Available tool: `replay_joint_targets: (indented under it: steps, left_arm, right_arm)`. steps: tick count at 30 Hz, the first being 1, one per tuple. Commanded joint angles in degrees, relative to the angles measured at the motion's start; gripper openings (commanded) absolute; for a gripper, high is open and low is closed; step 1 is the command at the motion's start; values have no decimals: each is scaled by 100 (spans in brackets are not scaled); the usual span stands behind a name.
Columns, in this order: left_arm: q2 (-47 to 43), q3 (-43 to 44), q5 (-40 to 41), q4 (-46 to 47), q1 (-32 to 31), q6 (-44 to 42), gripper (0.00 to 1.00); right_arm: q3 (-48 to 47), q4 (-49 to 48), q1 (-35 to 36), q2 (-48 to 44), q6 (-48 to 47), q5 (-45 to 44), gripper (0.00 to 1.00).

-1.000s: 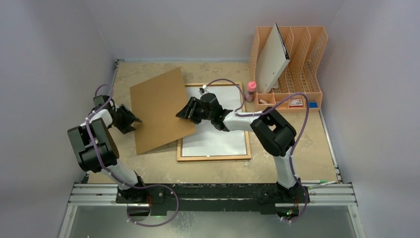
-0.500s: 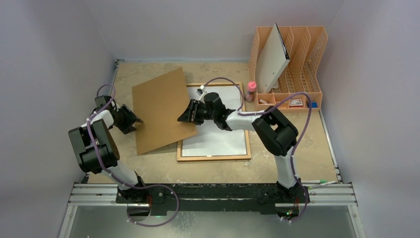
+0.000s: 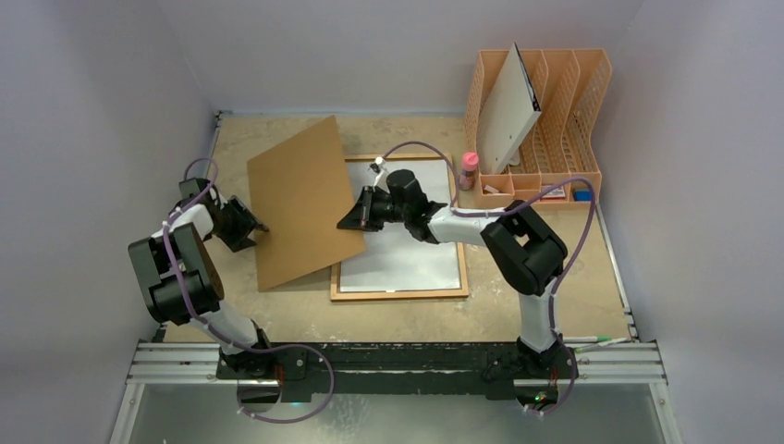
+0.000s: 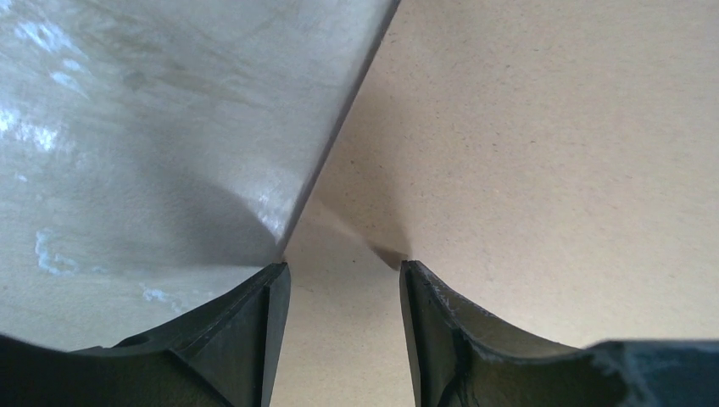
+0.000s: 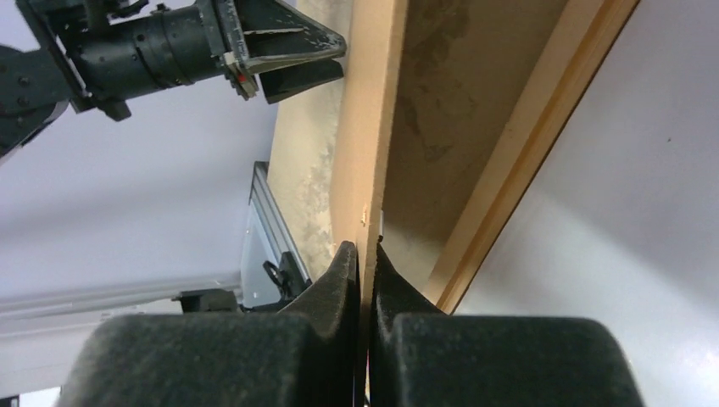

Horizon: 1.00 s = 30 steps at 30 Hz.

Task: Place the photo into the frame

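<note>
Brown backing board (image 3: 300,199) stood tilted, overlapping the left side of the frame (image 3: 398,294). The frame lay flat on the table with a white sheet (image 3: 411,250) inside; couldn't tell if that was the photo. Orange rack (image 3: 582,92) and pink bottle (image 3: 470,169) sat behind. Right gripper (image 5: 366,254) was clamped on the board's right edge. Left gripper (image 4: 343,271) was at the left edge, fingers apart, not pinching.

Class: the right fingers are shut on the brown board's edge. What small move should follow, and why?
Probably open the left fingers wider and draw them away, while the right gripper lifts the board: they stand open astride its left edge, only the right fingers pinch the opposite edge, and the board overlaps the frame.
</note>
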<state>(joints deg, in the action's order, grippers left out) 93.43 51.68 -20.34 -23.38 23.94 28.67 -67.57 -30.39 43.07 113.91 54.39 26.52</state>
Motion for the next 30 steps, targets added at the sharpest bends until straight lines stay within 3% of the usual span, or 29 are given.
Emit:
replay_joint_targets:
  steps: [1,9,15,23,30]
  left_arm:
    - [-277,598,283,-648,-48,-393,53]
    - [-1243,1654,275,-912,-56,-42,56]
    - [-1863,2274,-203,-769,-133,286,56]
    - [-2325,2953,-917,-735,-197,612,57]
    - [-2758,2876,-1826,342,-297,1448,60]
  right_arm:
    - [-350,368,-34,-548,-666,174,0]
    - [-925,1463,-35,-1257,-1697,-268,0]
    - [-771,910,-25,-2030,-2124,-749,0]
    - [-1213,882,20,-2441,-2397,-1361,0]
    - [-1474,1193,302,-2683,-3101,-2469,0]
